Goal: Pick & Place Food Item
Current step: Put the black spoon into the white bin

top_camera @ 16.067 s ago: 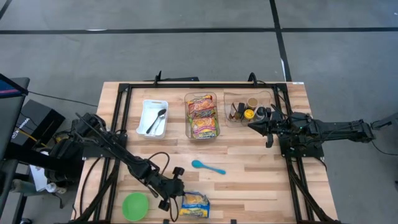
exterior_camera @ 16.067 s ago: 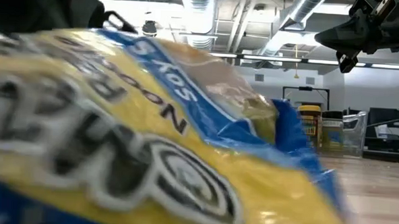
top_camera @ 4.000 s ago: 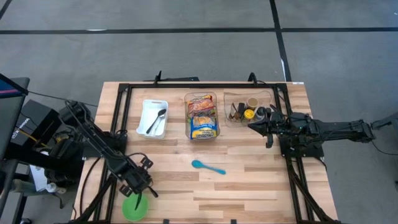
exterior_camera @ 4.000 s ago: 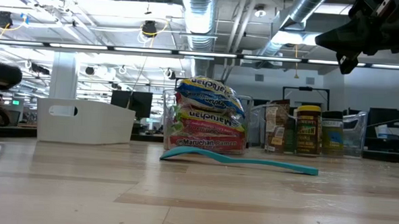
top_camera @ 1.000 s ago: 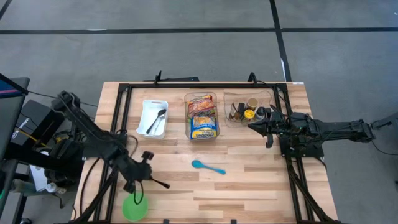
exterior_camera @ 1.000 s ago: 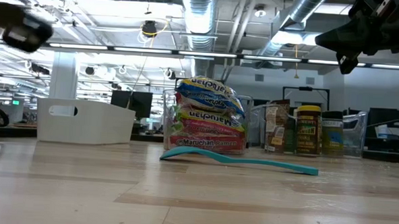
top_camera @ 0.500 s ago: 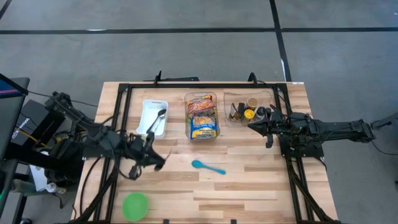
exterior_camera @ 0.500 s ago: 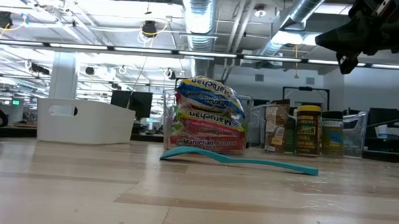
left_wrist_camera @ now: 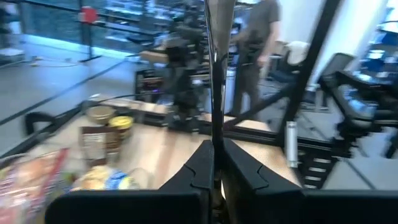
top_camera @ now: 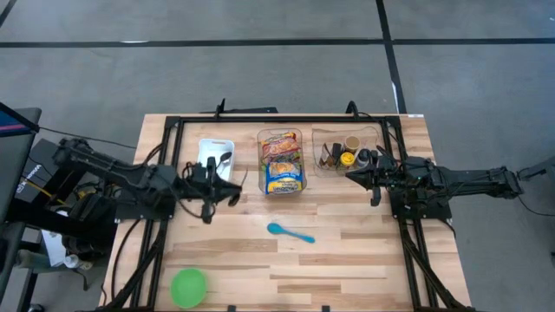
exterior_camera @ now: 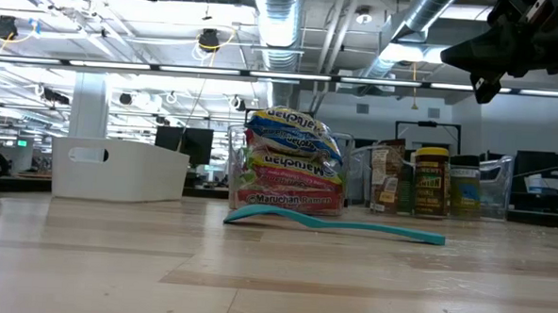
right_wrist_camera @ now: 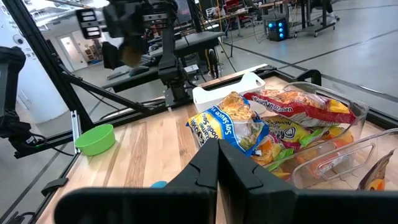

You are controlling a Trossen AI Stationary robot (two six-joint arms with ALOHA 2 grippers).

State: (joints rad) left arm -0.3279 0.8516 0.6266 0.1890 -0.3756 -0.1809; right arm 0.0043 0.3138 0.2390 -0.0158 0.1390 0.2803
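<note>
A clear container [top_camera: 282, 162] at the table's far middle holds several noodle packets. A yellow-and-blue packet [top_camera: 284, 184] lies on top at its near end; it also shows in the right wrist view [right_wrist_camera: 227, 127] and the low view [exterior_camera: 285, 127]. My left gripper [top_camera: 238, 192] is shut on a thin metal utensil and held level above the table between the white bin and the container, pointing toward the table's right edge; its fingers meet in the left wrist view [left_wrist_camera: 214, 152]. My right gripper [top_camera: 349, 176] is shut and empty, waiting in the air beside the jar bin.
A white bin [top_camera: 214, 165] with a metal spoon stands far left. A teal spoon [top_camera: 290, 232] lies mid-table. A green bowl [top_camera: 188, 287] sits near the front edge. A clear bin of jars [top_camera: 347, 152] stands far right. A person [left_wrist_camera: 258, 37] stands beyond the table.
My left gripper has gone from beside the green bowl toward the table's far edge and a little left, rising, and has turned level toward the table's right edge. It now stands beside the noodle container. The yellow-and-blue packet has moved from beside the green bowl into the noodle container.
</note>
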